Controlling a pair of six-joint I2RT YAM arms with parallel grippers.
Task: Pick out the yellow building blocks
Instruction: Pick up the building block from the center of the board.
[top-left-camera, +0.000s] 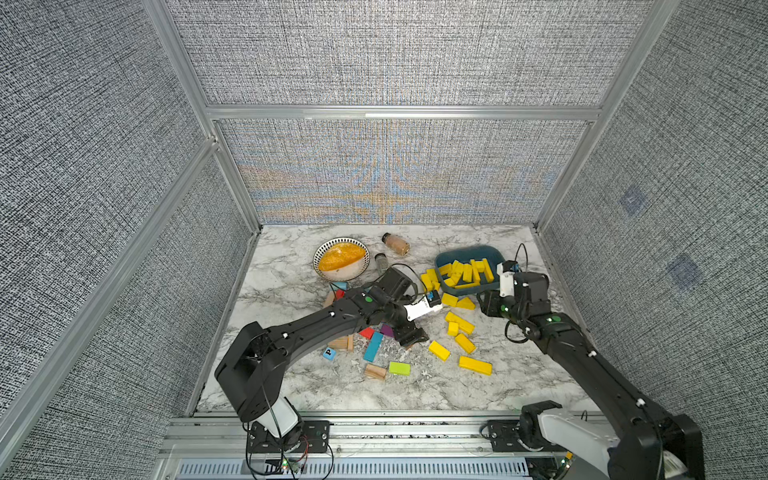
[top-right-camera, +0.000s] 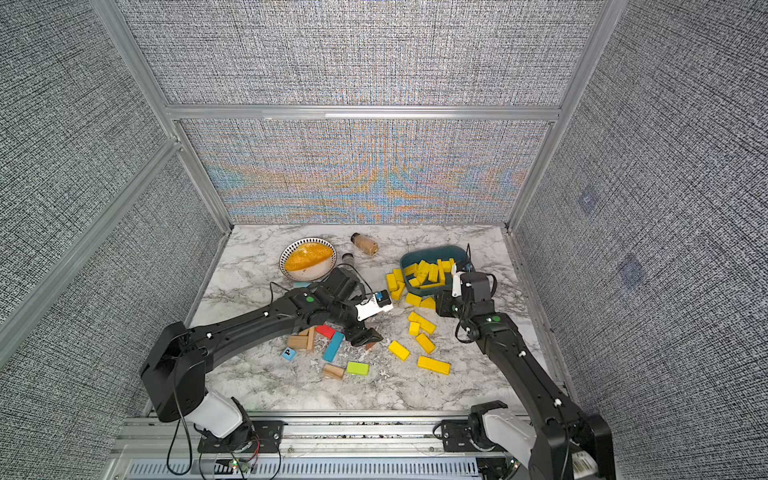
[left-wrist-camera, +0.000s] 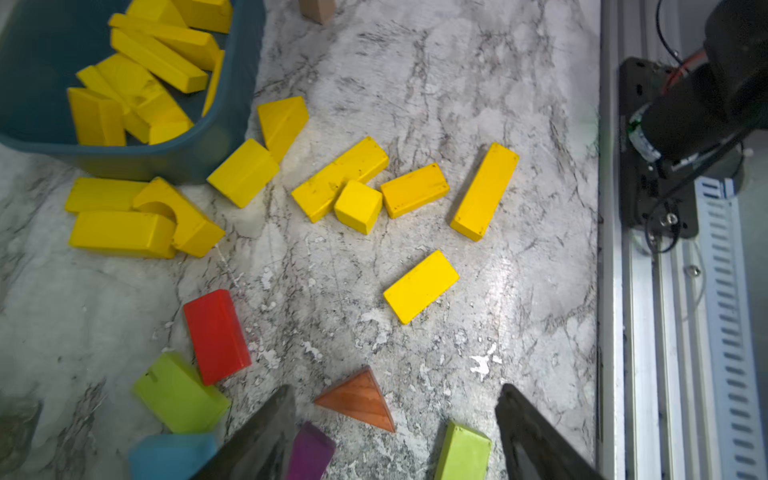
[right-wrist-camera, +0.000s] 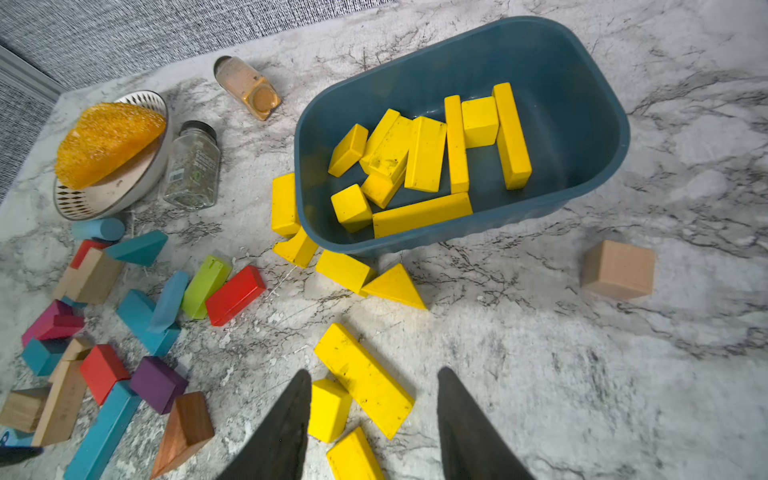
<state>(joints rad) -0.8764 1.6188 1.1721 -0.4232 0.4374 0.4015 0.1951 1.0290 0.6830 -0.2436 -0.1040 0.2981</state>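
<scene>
Several yellow building blocks (top-left-camera: 467, 272) lie in a dark blue bin (top-left-camera: 465, 251) at the back right, also seen in the right wrist view as blocks (right-wrist-camera: 426, 153) in the bin (right-wrist-camera: 582, 54). More yellow blocks are loose on the marble: a long bar (top-left-camera: 475, 365), a flat one (top-left-camera: 439, 350), a wedge (top-left-camera: 465, 303) and an arch (left-wrist-camera: 178, 216). My right gripper (top-left-camera: 488, 305) (right-wrist-camera: 375, 370) is open above a yellow cube (right-wrist-camera: 328, 409) and a yellow bar (right-wrist-camera: 363, 380). My left gripper (top-left-camera: 411, 336) (left-wrist-camera: 395, 388) is open and holds nothing, over an orange-brown triangle (left-wrist-camera: 359, 403).
A bowl (top-left-camera: 341, 257) holding an orange sponge and two spice jars (top-left-camera: 396, 244) (top-left-camera: 381, 261) stand at the back. Red, teal, purple, tan and lime-green blocks (top-left-camera: 399, 368) lie under and left of my left arm. A tan cube (right-wrist-camera: 618, 269) sits right of the bin.
</scene>
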